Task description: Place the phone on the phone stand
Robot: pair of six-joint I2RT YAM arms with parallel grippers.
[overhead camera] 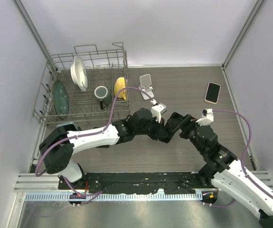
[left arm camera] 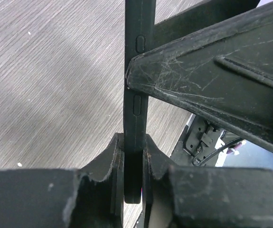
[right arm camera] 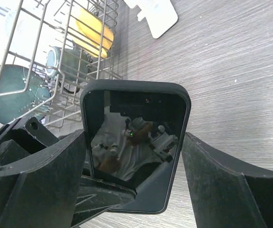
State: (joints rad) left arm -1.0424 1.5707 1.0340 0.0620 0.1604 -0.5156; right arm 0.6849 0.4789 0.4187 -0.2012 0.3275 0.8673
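Phone (right arm camera: 135,156) in a dark case, held off the counter (overhead camera: 188,78) between the two arms, near the centre of the overhead frame. In the right wrist view its glossy screen faces the camera and fills the middle of the frame. The right pincer (right arm camera: 134,137) stands wide, one finger against each long edge of the phone, gripping it across its width. In the left wrist view the same phone appears edge-on, its side buttons visible in the upper centre. The left pincer (left arm camera: 133,148) is closed narrowly on the phone's lower end, a fingertip pressed on either face, and a scratched finger of the right pincer crosses the right half of that frame.

The white phone stand (overhead camera: 146,84) sits on the counter in the upper centre of the overhead frame, beyond both pincers and apart from the phone. Just left of it is a wire dish rack (overhead camera: 89,54) holding a white plate (overhead camera: 79,72), a dark green plate (overhead camera: 60,98), a mug (overhead camera: 101,92) and a yellow dish (overhead camera: 120,88). A second phone (overhead camera: 212,92) in a pale case lies flat on the counter at the upper right.
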